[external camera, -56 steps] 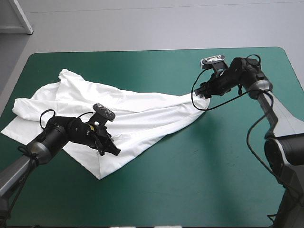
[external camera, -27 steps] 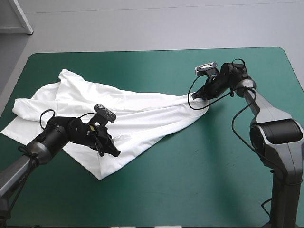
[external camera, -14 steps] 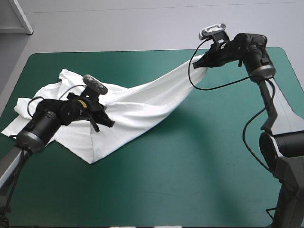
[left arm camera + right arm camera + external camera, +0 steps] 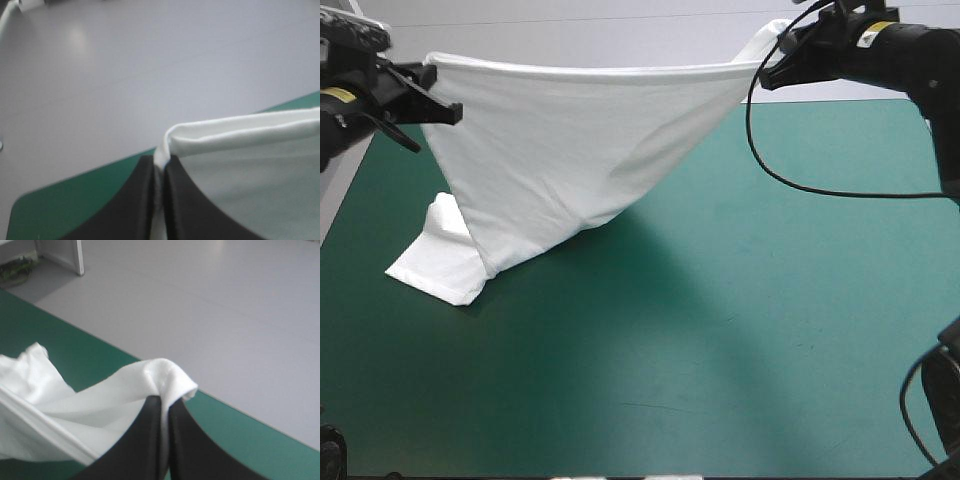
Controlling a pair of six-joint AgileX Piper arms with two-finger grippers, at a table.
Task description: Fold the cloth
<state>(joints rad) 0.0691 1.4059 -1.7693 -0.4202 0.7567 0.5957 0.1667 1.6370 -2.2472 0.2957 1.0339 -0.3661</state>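
Between left fingers (image 4: 134, 212) and right fingers (image 4: 144, 442), each pinching its edge: the T-shirt (image 4: 570, 150) (tail on table (image 4: 720, 350)).

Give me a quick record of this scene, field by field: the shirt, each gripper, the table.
T-shirt: white, held up, top edge stretched between both arms, lower end resting on the table
Left gripper: shut on one upper corner
Right gripper: shut on the opposite corner
Table: teal-green cover; shirt's lower end lies toward its left side
Fold: not yet made
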